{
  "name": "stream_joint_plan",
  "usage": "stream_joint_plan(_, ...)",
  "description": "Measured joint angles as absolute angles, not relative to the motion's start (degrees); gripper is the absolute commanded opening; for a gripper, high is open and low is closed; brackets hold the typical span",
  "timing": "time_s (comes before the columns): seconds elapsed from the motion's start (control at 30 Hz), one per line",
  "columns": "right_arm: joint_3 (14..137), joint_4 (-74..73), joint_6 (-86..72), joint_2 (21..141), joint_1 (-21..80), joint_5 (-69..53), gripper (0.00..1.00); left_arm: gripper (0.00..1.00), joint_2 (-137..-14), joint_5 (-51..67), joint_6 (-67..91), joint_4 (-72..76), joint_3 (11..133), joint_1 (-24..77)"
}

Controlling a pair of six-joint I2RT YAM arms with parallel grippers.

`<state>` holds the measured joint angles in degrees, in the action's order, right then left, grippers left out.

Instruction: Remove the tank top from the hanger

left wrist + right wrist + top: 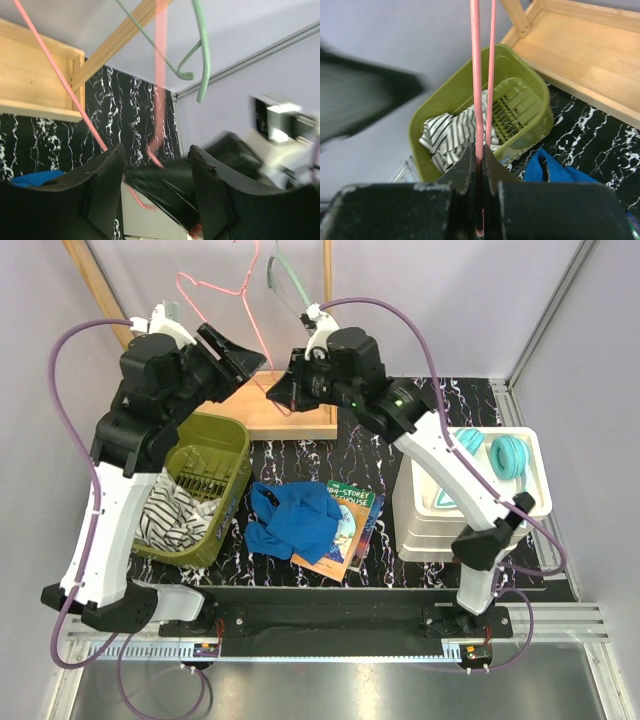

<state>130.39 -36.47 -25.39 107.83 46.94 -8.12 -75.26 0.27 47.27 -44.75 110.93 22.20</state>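
Observation:
The blue tank top (pixel 292 520) lies crumpled on the black marbled table, off any hanger; it also shows in the right wrist view (pixel 555 170) and the left wrist view (pixel 35 177). The bare pink wire hanger (pixel 210 287) hangs at the back. My right gripper (pixel 280 390) is shut on the pink hanger's lower wire (pixel 476 75), pinched between the fingers (pixel 479 155). My left gripper (pixel 240 355) is open and empty just left of it, the pink wire (pixel 65 85) running past its jaws (pixel 157 155).
A green hanger (pixel 285 275) hangs beside the pink one. An olive basket (pixel 225 422) with a striped cloth (pixel 175 515) stands at the left. A book (pixel 350 525) lies under the tank top. A white bin (pixel 530 505) holds teal headphones (pixel 505 455). A wooden rack base (pixel 290 415) stands behind.

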Motion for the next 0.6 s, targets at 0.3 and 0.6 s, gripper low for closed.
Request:
stream_joint_plan(0.3,125.1,-35.1,-25.4,100.4,48.9,-8.3,0.00,0.50,-75.5,3.9,49.4,-39.7,106.3,22.0)
stream_joint_plan(0.6,122.8,-35.5,-25.0,100.4,48.9,-8.1,0.00,0.51,-72.4,6.1,52.4,-35.8,96.6,21.7)
